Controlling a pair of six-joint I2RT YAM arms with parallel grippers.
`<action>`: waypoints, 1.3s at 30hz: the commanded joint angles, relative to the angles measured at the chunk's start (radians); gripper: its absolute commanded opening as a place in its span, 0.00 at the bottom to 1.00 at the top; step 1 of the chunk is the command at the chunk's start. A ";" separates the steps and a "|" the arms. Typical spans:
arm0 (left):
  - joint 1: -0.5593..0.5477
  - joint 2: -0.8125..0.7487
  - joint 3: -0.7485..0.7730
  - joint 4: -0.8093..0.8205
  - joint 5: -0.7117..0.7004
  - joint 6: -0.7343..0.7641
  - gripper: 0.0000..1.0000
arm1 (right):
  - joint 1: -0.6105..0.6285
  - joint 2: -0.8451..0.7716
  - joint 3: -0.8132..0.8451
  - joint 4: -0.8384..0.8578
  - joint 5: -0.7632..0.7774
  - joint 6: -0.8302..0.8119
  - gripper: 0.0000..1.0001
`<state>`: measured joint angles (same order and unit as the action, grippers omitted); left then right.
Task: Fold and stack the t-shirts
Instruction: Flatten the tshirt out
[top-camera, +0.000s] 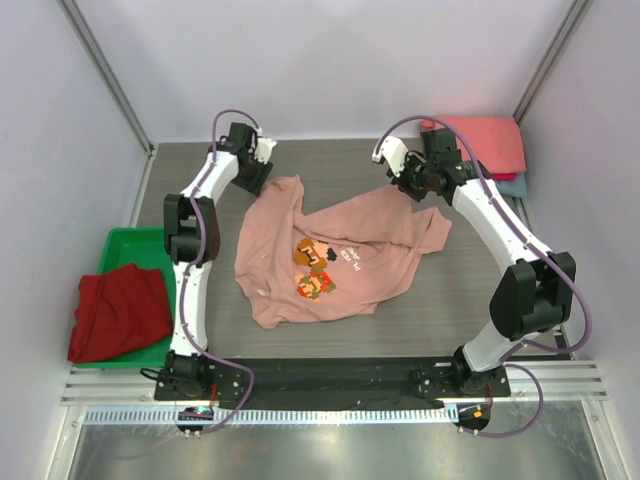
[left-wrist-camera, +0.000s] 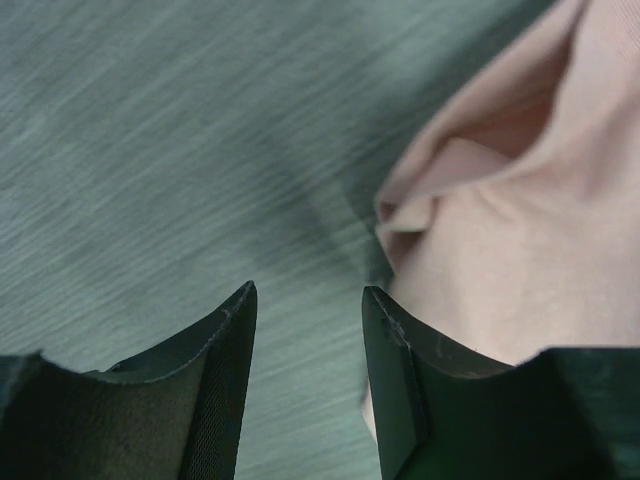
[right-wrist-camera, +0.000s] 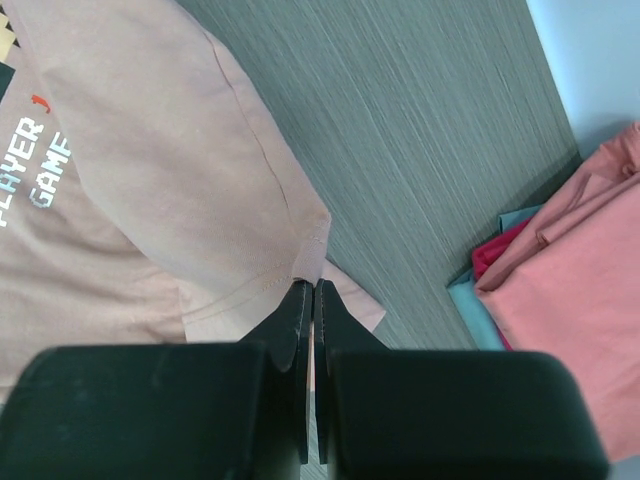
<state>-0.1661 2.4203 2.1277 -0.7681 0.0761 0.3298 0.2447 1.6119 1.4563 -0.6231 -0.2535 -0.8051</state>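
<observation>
Right arm (top-camera: 490, 215) outstretched; right tool (right-wrist-camera: 308, 292) pinches pink tee (right-wrist-camera: 150, 150).

Bright even light, soft shadows; L wrist view blurry.

You're looking at a robot test cell in a lab, not a home: plain white walls (top-camera: 330, 60) on metal posts (top-camera: 108, 75) box in the grey table (top-camera: 330, 165). The left arm (top-camera: 190, 280) and right arm (top-camera: 490, 215) are bolted to a black plate (top-camera: 330, 375) beside aluminium rails (top-camera: 110, 382).
</observation>
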 joint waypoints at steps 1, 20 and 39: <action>0.016 0.023 0.081 -0.013 0.086 -0.060 0.47 | 0.004 -0.023 0.062 -0.020 0.039 0.001 0.01; 0.042 0.138 0.210 -0.010 0.372 -0.110 0.32 | 0.004 0.045 0.128 -0.081 0.092 0.006 0.01; 0.105 -0.219 0.166 0.227 0.338 -0.035 0.00 | -0.007 0.042 0.199 -0.020 0.172 0.023 0.01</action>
<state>-0.0849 2.4187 2.2932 -0.7082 0.4358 0.2558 0.2443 1.6951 1.6016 -0.7074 -0.1200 -0.8040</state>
